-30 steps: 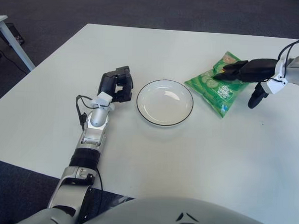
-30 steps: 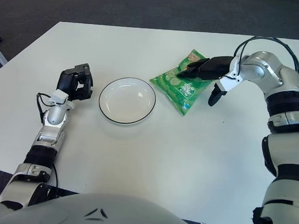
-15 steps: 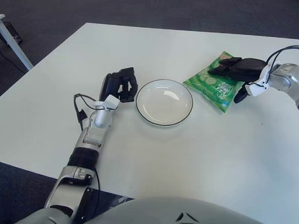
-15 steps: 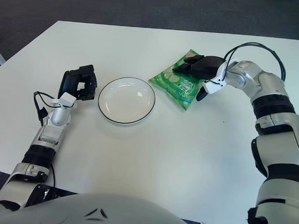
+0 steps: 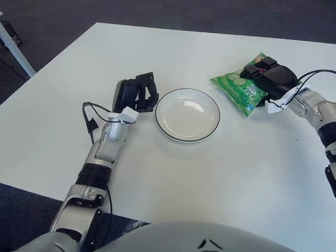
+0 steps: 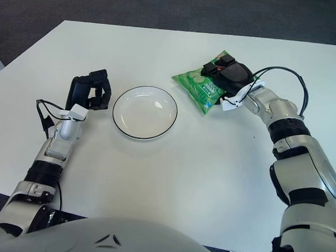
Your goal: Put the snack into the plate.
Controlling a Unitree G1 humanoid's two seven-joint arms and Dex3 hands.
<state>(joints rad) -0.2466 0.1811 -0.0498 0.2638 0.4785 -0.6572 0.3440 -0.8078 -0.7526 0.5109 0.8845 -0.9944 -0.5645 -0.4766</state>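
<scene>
Over the last second the right hand [image 5: 269, 75] has shifted over the green cucumber-print snack bag [image 5: 238, 88] onto its right end, and the bag now shows tilted, its right end drawn up under the palm where earlier it lay flat. The dark fingers are closing over the bag's far-right end and have not yet gripped it; whether the bag is fully clear of the white table [image 5: 238, 179] cannot be told; its left end points toward the plate. The bag lies to the right of the white, black-rimmed plate [image 5: 213, 104], close to the rim but not over it, and the plate holds nothing. The left hand [image 5: 136, 93] shows just left of the plate, a little nearer its rim than before, its fingers loosely bent and holding nothing. Judged from this arrangement, the grasp is being secured and the transfer has not yet begun: the bag must be carried leftward and set down inside the rim. The soft, crinkly packet is being grasped by one end only, so it may sag or slip in transit.
</scene>
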